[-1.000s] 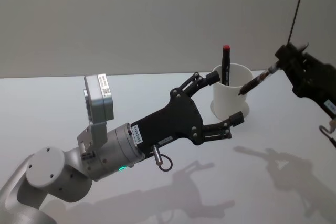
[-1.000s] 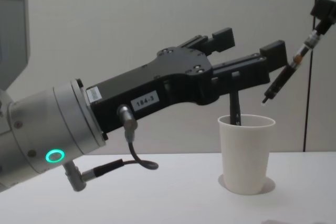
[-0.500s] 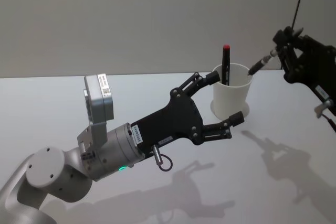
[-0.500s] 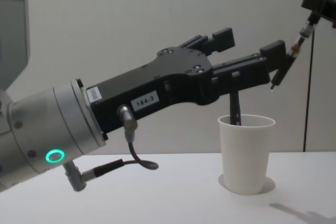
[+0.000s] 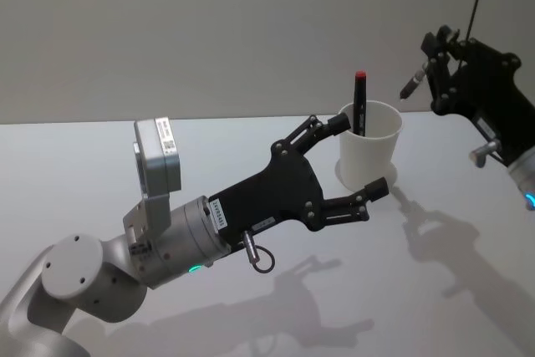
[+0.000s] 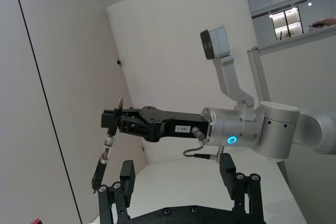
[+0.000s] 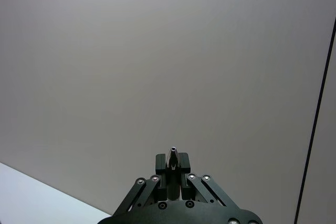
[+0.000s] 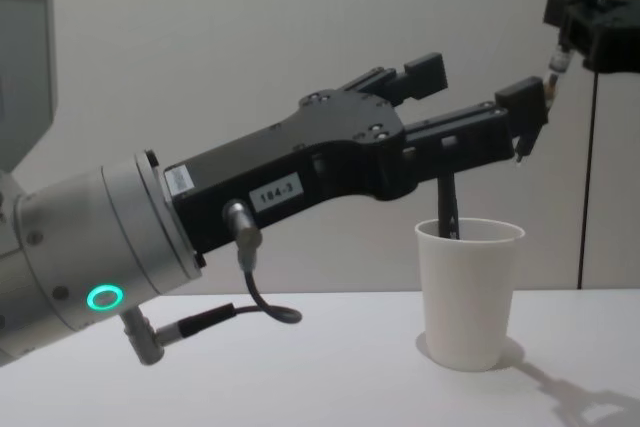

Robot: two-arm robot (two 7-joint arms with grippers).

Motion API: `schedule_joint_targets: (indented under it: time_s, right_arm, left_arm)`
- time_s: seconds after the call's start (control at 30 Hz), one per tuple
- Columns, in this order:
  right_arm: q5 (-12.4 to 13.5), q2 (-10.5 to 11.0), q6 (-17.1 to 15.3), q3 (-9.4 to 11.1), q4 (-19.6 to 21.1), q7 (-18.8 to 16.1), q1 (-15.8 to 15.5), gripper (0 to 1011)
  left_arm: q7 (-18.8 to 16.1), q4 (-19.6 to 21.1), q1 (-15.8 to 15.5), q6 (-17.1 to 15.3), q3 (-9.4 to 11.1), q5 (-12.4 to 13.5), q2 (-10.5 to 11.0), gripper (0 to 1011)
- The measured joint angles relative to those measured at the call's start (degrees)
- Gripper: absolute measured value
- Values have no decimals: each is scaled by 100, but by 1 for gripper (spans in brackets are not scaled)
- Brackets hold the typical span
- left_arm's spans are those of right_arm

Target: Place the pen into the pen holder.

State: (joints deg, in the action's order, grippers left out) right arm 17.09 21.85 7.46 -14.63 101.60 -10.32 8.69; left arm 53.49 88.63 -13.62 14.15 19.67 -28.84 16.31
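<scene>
1. Pen holder point(image 5: 369, 156): white paper cup, upright on the bench point(image 5: 100, 173), toward the robot's right of centre in the head view. Rolled rim up; body tapered toward its base in the chest view point(image 8: 469, 294).
2. One pen w/ red cap point(image 5: 359, 103) stood inside the cup, cap end up, well above the rim, leaning on the far-left part of the rim. Its dark barrel was seen in the chest view point(image 8: 447, 205), dropping into the cup mouth.
3. Second pen point(image 5: 414, 79): dark barrel, held in the air above and to the right of the cup, apart from the rim. Tilted, free tip pointing down-left toward the cup. In the left wrist view point(image 6: 106, 149) it hung below the right pincer's fingers.
4. Right pincer point(image 5: 435, 66): closed on the second pen's upper end, raised above cup level at the right side of the head view. Chest view placed it at the upper right edge point(image 8: 565, 35).
5. Left pincer point(image 5: 361, 156): fingers spread wide, gripping nothing, reaching fwd beside the cup on its left. One fingertip point(image 5: 338, 124) near the rim, the other point(image 5: 378, 187) also above rim height. Contact w/ the cup could not be told.
</scene>
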Motion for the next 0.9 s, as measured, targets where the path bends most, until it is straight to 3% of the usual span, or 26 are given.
schedule_joint_targets:
  time_s: [0.23,0.47,0.9]
  right_arm:
    - [-340,-196,-118,-60,-267,92,215,129]
    - [-486,-371,-288,-109,-551,108,405,129]
    - [-485,-708,-695,-207,-1136,26,749,129]
  left_arm:
    - [0,0,0,0,0,0,0,1001]
    - [0,0,0,0,0,0,0,1001]
    - [0,0,0,0,0,0,0,1001]
